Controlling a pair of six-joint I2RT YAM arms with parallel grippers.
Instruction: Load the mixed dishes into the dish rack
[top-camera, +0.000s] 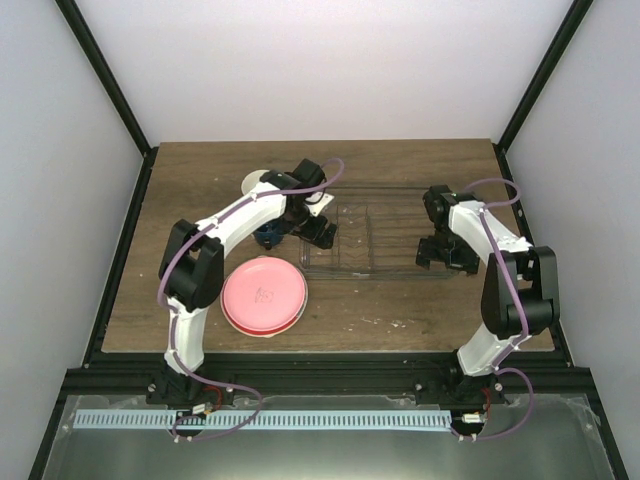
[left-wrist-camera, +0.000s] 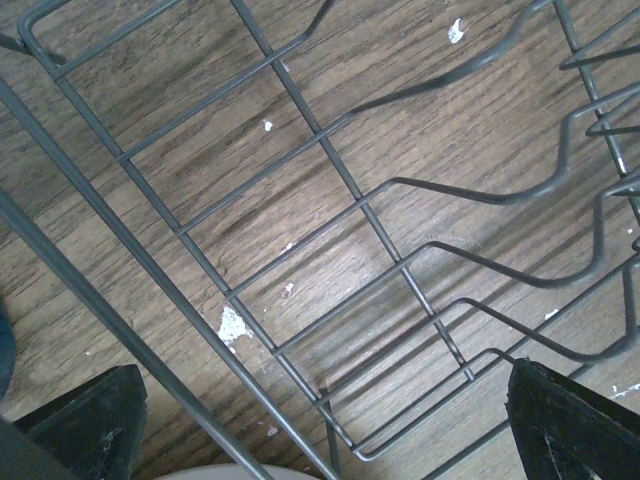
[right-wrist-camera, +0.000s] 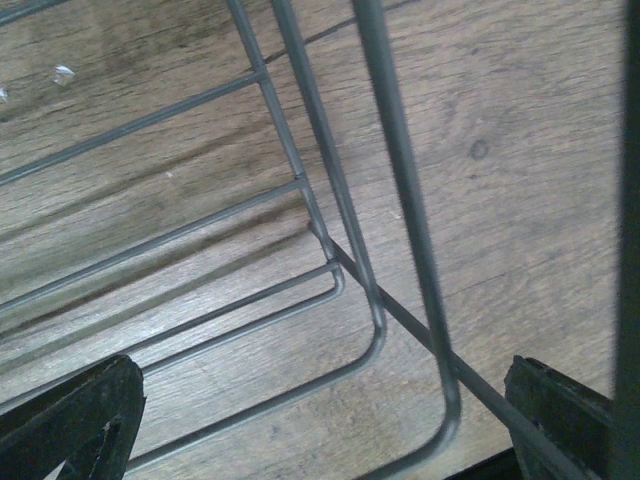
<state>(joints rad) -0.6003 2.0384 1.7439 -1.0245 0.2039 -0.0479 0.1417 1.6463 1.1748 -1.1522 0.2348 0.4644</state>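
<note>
When checked from the top camera, found the dish rack (top-camera: 385, 240) lying lengthwise across the middle of the table (top-camera: 420, 165). Spotted the left gripper (top-camera: 320, 233) down at the rack's left end and the right gripper (top-camera: 441, 257) at its right end, one per side. Couldn't judge the jaw gap on either from up there. Saw the pink plate (top-camera: 263, 288) flat on the table near the rack's front-left corner, outside it, stacked on another plate (top-camera: 262, 333) with just the rim peeking out. Caught the dark blue mug (top-camera: 268, 238) tucked under the left arm (top-camera: 235, 215), just beside the rack's left end, and the small cream bowl (top-camera: 254, 182) further back, half hidden behind that arm.

Switching to the left wrist cam, saw both black fingers (left-wrist-camera: 85, 425) spread wide at the bottom corners, gripping nothing. Had the rack's floor wires and wavy plate dividers (left-wrist-camera: 500, 197) filling the frame, with a side wire running diagonally between the fingers. Noticed white flecks (left-wrist-camera: 232, 322) on the table too.

Over on the right wrist cam, same deal: fingers (right-wrist-camera: 70, 425) parted wide, clamped on nothing. Got the rack's rounded corner right between them, table underneath. Couldn't confirm any pad-to-wire contact.
</note>
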